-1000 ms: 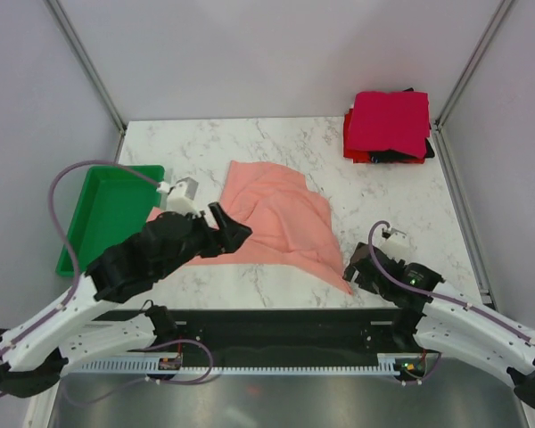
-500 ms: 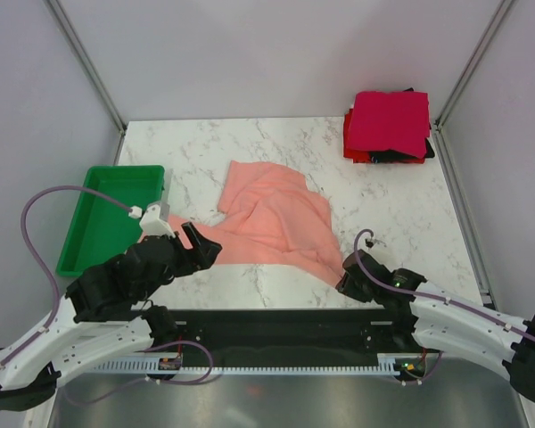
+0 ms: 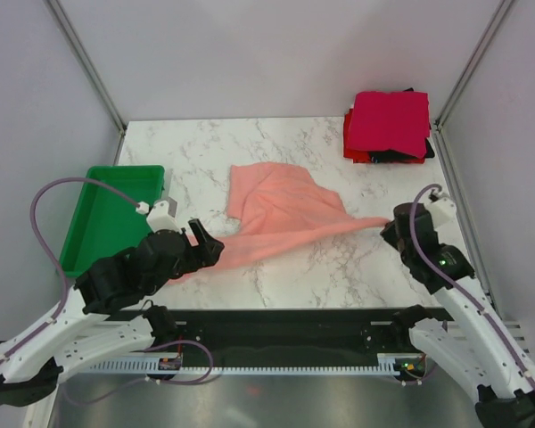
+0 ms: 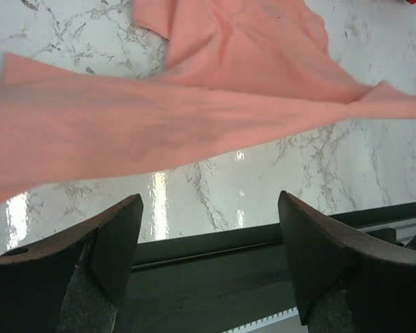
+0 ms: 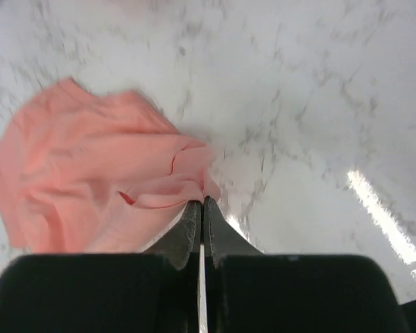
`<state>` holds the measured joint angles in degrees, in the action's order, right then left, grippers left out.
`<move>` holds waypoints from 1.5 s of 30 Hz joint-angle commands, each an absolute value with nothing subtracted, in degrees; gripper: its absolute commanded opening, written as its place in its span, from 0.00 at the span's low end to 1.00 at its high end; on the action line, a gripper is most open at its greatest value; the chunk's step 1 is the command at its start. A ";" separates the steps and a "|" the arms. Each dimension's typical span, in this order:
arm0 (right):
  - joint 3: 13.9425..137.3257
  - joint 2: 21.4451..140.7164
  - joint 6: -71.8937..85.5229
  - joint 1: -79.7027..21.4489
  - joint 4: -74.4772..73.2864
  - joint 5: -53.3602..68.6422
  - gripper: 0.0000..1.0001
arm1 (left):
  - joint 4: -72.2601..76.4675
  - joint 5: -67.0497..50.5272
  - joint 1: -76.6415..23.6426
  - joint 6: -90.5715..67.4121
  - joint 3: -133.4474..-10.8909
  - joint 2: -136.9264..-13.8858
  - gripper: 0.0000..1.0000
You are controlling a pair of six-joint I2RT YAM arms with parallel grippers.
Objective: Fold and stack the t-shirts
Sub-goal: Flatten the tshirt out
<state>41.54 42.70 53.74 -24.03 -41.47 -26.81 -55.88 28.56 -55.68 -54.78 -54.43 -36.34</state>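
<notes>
The salmon-pink t-shirt [image 3: 276,209] lies mid-table, one corner drawn out into a taut point toward the right. My right gripper [image 3: 390,225] is shut on that corner; the right wrist view shows the jaws [image 5: 202,201] pressed together with a fold of pink cloth [image 5: 90,166] pinched at their tips. My left gripper [image 3: 205,245] stands open by the shirt's left near edge. In the left wrist view its fingers [image 4: 209,201] are wide apart with nothing between them, the shirt [image 4: 194,118] stretched across just ahead. Folded t-shirts [image 3: 388,125], crimson on top, are stacked at the far right corner.
A green plastic tray [image 3: 98,223] sits at the table's left edge, beside the left arm. The table's dark near edge [image 4: 215,243] runs right under the left gripper. Grey walls close in the table at the back and both sides.
The right gripper shut on the shirt's near right corner and pulled it right and away, stretching the cloth. The left gripper drew back off the shirt toward the near left, staying open.
</notes>
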 commanded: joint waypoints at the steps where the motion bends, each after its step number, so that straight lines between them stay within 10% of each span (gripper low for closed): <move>1: 46.23 41.31 46.68 -15.32 -47.28 -33.06 0.00 | -57.56 31.73 -55.46 -55.19 -56.69 -37.79 0.86; 25: 30.77 44.47 49.75 -13.45 -33.76 -9.58 0.00 | -27.00 3.18 -28.57 -44.30 -38.67 -69.68 0.69; 34: 30.23 46.41 48.43 -13.53 -32.26 -9.58 0.00 | -18.46 -2.81 -28.30 -44.21 -35.60 -77.16 0.80; 45: 30.15 45.62 47.81 -13.45 -32.60 -8.09 0.00 | -15.47 -2.55 -26.63 -44.65 -37.00 -80.33 0.56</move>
